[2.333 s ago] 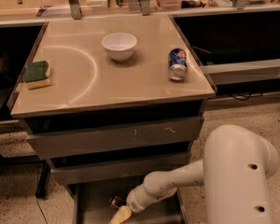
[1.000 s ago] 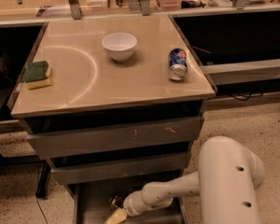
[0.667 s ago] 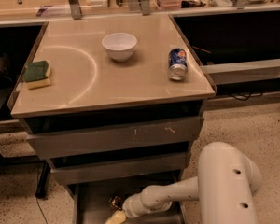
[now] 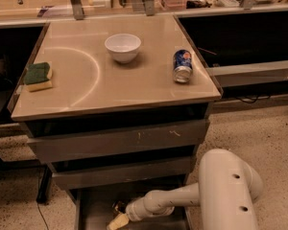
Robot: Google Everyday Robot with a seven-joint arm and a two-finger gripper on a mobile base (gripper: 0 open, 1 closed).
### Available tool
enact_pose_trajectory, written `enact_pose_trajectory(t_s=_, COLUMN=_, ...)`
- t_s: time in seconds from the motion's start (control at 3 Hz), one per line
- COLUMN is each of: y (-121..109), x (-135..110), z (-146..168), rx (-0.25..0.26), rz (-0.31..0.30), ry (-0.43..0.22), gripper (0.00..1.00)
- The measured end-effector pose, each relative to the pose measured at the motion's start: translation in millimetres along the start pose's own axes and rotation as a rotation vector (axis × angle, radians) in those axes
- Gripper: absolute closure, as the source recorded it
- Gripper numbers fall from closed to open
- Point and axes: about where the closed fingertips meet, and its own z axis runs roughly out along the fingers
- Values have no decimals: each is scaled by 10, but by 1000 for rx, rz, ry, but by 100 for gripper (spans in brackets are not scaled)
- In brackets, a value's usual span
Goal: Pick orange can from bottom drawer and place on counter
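The bottom drawer [image 4: 92, 209] is pulled open below the two shallower grey drawers. My white arm reaches left into it. My gripper [image 4: 116, 220] is low inside the drawer, near the frame's bottom edge. A small shiny golden-orange thing, the orange can [image 4: 118, 206], shows just above and behind the gripper, partly hidden by it. I cannot tell whether the gripper touches it. The beige counter [image 4: 91, 87] with its curved arc mark is above.
On the counter stand a white bowl [image 4: 123, 47], a blue can [image 4: 183, 66] near the right edge and a green-yellow sponge [image 4: 38, 76] at the left. Black open gaps [image 4: 240, 37] flank the counter. My bulky white arm housing [image 4: 228, 188] stands right of the drawers.
My arm has stretched further left and lower into the bottom drawer, and its big housing has sunk. The gripper has stayed by the can. Nothing on the counter moved.
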Motion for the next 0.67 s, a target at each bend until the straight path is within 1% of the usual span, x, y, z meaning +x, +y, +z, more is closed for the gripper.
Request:
enact_pose_trajectory(t_s=0.33, y=-133, x=7, z=63, rx=22, rz=-6, ry=0, gripper=0)
enact_pose_trajectory(t_s=0.67, y=-206, x=55, z=163, rx=38, rz=-17, ry=28, gripper=0)
